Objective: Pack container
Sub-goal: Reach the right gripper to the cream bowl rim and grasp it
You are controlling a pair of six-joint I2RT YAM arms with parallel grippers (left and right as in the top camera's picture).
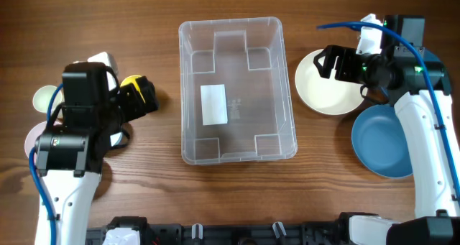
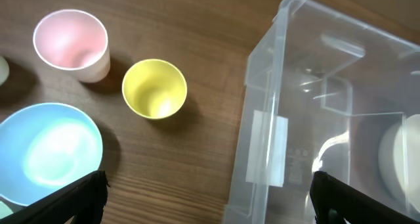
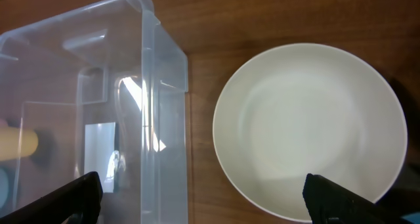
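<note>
Wood-grain table [image 1: 158, 173], brown, seen from overhead and from both wrists.

1. Container [image 1: 248, 123]. Clear bin at the table's centre, open side up, with nothing inside. It has a white label [image 1: 213, 103] on its base. Its long axis runs near to far, so the two long walls face the arms.

2. Left gripper [image 1: 147, 94]. Fingers are spread wide with nothing between them. It hangs over the yellow cup [image 2: 154, 88], near the container's left long wall but apart from it.

3. Right gripper [image 1: 325, 62]. Fingers are likewise parted and empty. It hangs over the white bowl [image 1: 327, 94], whose rim sits just beside the container's right long wall, toward the far end.

4. Further stock, left side: pink cup [image 2: 71, 43] and light-blue bowl [image 2: 49, 152], both farther from the container than the yellow cup.

5. Further stock, right side: darker blue bowl [image 1: 384, 141], on the near side of the white bowl.

Governing relation: the container lies to the right of the left gripper and to the left of the right gripper. The two arms look about equally close to it. Each piece therefore seems best served by the arm on its own side.

Assessment: packing has not begun. The likely next step is a descent onto the cup or the bowl. A sideways carry over a long wall would follow, and the load must clear the thick rim.
</note>
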